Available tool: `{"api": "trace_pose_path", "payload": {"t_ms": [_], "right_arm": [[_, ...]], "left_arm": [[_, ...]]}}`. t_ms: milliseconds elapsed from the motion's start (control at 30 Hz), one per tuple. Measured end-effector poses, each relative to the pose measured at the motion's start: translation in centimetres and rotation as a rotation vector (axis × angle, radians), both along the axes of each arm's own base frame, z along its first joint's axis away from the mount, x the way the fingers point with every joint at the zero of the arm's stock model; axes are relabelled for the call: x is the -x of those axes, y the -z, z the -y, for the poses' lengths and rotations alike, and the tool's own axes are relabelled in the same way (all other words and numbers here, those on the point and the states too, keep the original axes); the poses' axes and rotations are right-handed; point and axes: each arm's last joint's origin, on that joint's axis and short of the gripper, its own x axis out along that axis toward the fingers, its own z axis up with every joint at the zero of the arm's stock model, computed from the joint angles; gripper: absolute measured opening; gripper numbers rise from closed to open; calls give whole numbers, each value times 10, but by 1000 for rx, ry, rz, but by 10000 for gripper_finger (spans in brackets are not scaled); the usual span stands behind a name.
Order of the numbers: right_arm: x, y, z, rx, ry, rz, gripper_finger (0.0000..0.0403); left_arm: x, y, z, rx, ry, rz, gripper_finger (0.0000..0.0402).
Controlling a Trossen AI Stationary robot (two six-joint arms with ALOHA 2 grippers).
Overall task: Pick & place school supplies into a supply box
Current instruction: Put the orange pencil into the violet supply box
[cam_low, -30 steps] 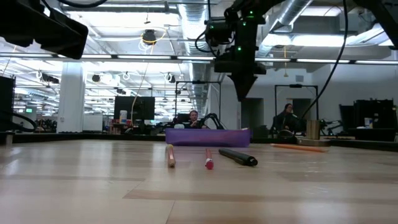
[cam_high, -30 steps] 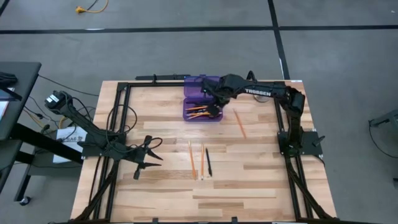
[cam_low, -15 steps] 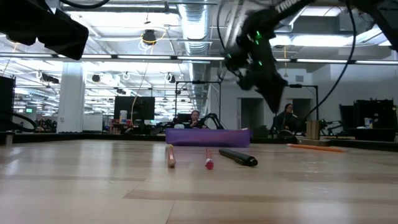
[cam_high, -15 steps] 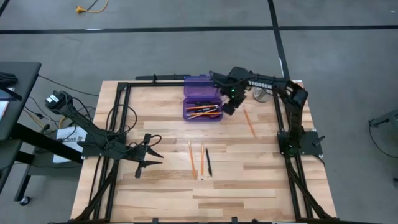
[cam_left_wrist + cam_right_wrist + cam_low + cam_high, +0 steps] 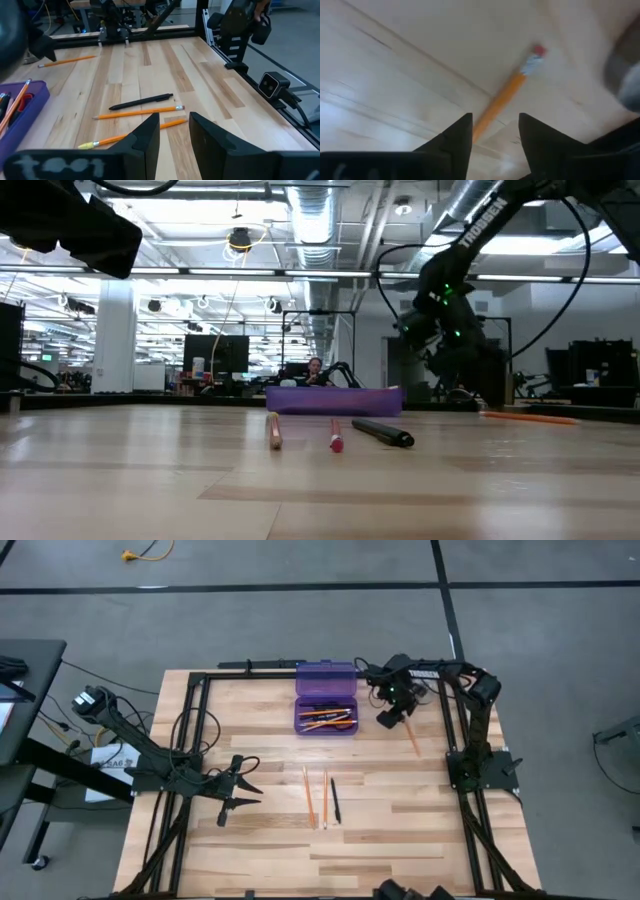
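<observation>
fingers apart | right gripper over pencil | eraser away

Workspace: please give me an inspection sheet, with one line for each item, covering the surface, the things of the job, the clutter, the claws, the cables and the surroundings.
Surface: wooden table inside a black frame.
Job's things: purple supply box open, with pencils and pens inside; two orange pencils and a black pen lie mid-table; one more pencil lies to the right of the box.
Clutter: a metal cup at the table's back right.
Claws: right claw open, above that lone pencil, holding nothing; left claw open, waiting at the table's left side.
Cables: bundle along the left arm; yellow cable on the floor.
Surroundings: grey floor; people sit far behind the table.
</observation>
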Motion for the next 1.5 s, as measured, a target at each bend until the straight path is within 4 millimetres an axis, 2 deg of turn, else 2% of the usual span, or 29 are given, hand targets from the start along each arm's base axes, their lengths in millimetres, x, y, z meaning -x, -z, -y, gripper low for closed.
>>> {"api": "trace_pose_path", "payload": {"t_ms": [300, 500, 700, 867, 1133, 1500], "right_arm": [[19, 27, -8, 19, 10, -20, 183], [24, 31, -7, 22, 34, -14, 184], [18, 32, -12, 40, 25, -10, 172], [9, 33, -23, 82, -2, -28, 138], [-5, 34, -42, 135, -59, -51, 16], [-18, 33, -54, 175, -107, -65, 7]], "left_arm": [[0, 1, 0, -5, -1, -6, 96], [0, 1, 0, -5, -2, -5, 96], [0, 1, 0, -5, -3, -5, 96], [0, 1, 0, -5, -3, -5, 96], [0, 1, 0, -6, -3, -6, 96], [0, 1, 0, -2, -4, -7, 96]]}}
